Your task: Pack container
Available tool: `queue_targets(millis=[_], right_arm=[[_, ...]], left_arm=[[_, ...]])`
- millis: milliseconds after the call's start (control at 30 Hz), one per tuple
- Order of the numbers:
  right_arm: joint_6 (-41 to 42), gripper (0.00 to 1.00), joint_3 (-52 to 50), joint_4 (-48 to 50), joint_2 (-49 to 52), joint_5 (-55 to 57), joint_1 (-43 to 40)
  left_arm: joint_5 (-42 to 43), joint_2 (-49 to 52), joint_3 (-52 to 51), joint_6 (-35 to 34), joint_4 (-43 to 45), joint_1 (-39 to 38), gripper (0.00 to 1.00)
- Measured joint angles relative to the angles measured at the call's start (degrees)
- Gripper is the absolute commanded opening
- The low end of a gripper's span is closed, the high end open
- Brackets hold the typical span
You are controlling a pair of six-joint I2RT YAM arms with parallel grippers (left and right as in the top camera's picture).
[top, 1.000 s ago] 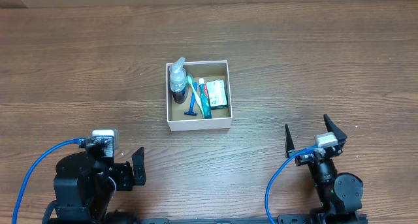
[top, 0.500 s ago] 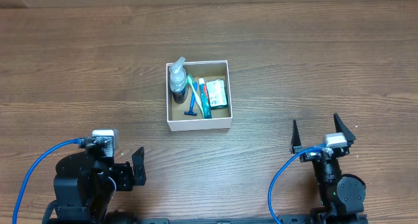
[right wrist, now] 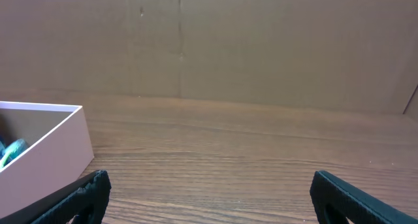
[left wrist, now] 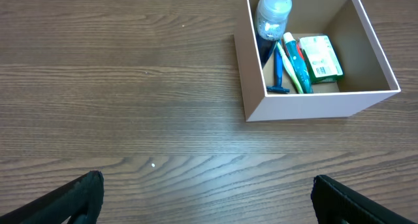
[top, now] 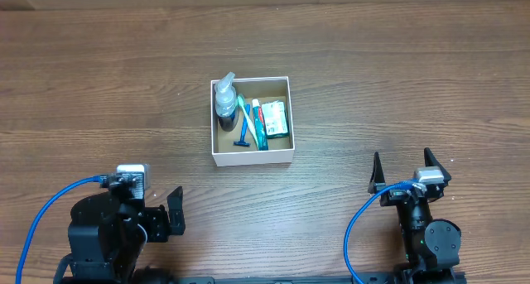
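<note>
Container (top: 251, 159) holds pump bottle (top: 225, 100), razor (top: 243, 136), green packet (top: 274, 118); nothing loose on worktop (top: 373, 69). Left hand (left wrist: 208, 198), right hand (top: 403, 166) both released, empty. Packing likely done.

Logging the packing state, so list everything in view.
container: one, white outside, brown inside, table centre
pump bottle: one, clear with dark contents, container's left side
razor: one, blue, beside the bottle
toothbrush: one, white and teal, mid-container
toothpaste tube: one, teal, mid-container
packet: one, green and white, container's right side
table: one, brown wood
cardboard wall: one, brown, behind the table
cables: two, blue, one at each arm
left gripper: black, open, empty, near edge
right gripper: black, open, empty, near edge
</note>
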Motion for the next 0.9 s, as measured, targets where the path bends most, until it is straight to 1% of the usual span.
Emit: queue_targets(millis=[900], right_arm=[[0.39, 1.00, 0.00, 0.00, 0.00, -0.04, 0.00]], left_arm=[[0.00, 0.00, 0.00, 0.00, -0.70, 0.00, 1.00]])
